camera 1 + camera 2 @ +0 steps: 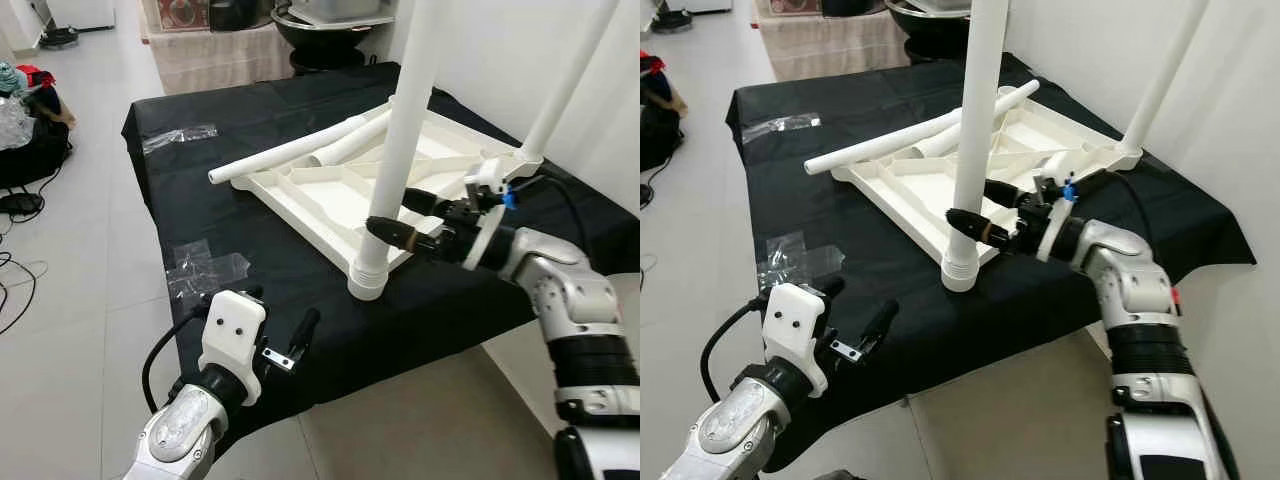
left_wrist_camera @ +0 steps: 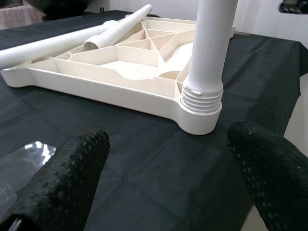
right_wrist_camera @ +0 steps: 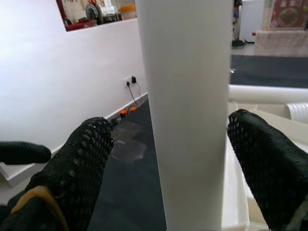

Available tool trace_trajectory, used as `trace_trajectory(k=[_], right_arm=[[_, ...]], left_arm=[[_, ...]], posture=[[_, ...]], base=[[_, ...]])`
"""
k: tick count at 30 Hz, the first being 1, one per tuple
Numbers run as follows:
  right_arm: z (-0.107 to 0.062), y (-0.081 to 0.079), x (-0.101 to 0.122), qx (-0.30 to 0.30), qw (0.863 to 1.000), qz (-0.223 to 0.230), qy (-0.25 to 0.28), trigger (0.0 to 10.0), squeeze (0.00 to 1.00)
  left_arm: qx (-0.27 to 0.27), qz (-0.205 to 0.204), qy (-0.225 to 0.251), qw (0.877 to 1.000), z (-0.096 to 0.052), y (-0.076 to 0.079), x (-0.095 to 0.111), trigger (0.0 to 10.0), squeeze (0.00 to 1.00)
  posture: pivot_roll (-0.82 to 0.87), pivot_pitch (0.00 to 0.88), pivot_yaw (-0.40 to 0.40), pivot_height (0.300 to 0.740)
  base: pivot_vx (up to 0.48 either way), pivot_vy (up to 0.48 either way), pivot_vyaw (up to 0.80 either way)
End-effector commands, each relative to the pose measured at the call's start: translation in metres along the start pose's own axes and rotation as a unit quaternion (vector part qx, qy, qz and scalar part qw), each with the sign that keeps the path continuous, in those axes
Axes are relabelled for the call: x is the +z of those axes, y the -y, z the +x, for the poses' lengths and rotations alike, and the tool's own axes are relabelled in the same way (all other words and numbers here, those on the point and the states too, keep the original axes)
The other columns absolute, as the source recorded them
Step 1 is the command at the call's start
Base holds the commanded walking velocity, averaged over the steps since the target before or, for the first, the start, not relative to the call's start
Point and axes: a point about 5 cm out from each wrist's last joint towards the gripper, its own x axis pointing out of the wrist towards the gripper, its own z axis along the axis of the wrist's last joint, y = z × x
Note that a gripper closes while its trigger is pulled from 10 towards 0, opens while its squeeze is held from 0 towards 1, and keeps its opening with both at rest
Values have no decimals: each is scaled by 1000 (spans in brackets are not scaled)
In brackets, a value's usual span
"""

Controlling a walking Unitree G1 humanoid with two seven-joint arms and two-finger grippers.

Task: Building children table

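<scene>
Tabletop (image 1: 330, 195), white and ribbed on its underside, lay upside down on the black cloth (image 1: 240, 125) in the left eye view, with the right gripper (image 1: 400, 220) reaching over it and bracketing an upright leg (image 1: 405, 120) screwed into the near corner; whether the fingers actually pressed the leg could not be told there. Two loose legs (image 1: 300, 150) lay across the far side of the tabletop beyond that gripper, and a second upright leg (image 1: 565, 80) stood at the corner behind it. The left gripper (image 1: 285, 335) hovered unclenched at the cloth's near edge, with clear plastic wrap (image 1: 205, 265) just ahead. Its wrist view showed spread fingers (image 2: 72, 173) with nothing between them, facing the leg's threaded base (image 2: 202, 96). From the right wrist, black fingers (image 3: 86, 159) sat either side of the white leg.
</scene>
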Motion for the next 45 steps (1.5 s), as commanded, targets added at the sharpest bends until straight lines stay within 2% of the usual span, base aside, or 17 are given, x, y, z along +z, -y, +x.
trace_trajectory(k=[1,9,22,23,35,38,39,41,42,45], right_arm=[[4,0,1,5,1000,2,1,10000,0],[19,5,2,-12,1000,6,1,10000,0],[32,7,2,-6,1000,3,0,10000,0],[35,8,0,-4,1000,6,-3,0,0],[34,11,-4,-19,1000,-2,-13,0,0],[30,15,-6,-76,997,-17,-20,0,0],[30,15,-6,-76,997,-17,-20,0,0],[26,16,-8,-128,991,-22,-27,0,0],[26,16,-8,-128,991,-22,-27,0,0],[21,13,-11,-202,978,-36,-25,0,0]], left_arm=[[-4,5,-4,1000,0,2,-2,10000,0],[-3,8,5,1000,1,2,3,10000,0],[-4,10,8,1000,2,3,4,10000,0],[-2,11,8,1000,2,3,4,10000,0],[10,21,18,1000,5,-3,7,10000,0],[17,30,22,999,8,-9,9,10000,0],[17,30,22,999,8,-9,9,10000,0],[19,34,25,999,9,-12,10,10000,0],[19,34,25,999,9,-12,10,10000,0],[21,43,29,998,12,-17,12,10000,0]], posture=[[36,87,-57,740],[40,87,-63,740],[39,89,-65,740],[39,89,-65,740],[37,87,-67,740],[32,89,-66,740],[32,89,-66,740],[28,91,-60,740],[28,91,-60,740],[22,92,-52,740]], base=[[0,0,0],[0,0,0],[0,0,0],[0,0,0],[0,0,0],[0,0,0],[0,0,0],[0,0,0],[0,0,0],[0,0,0]])
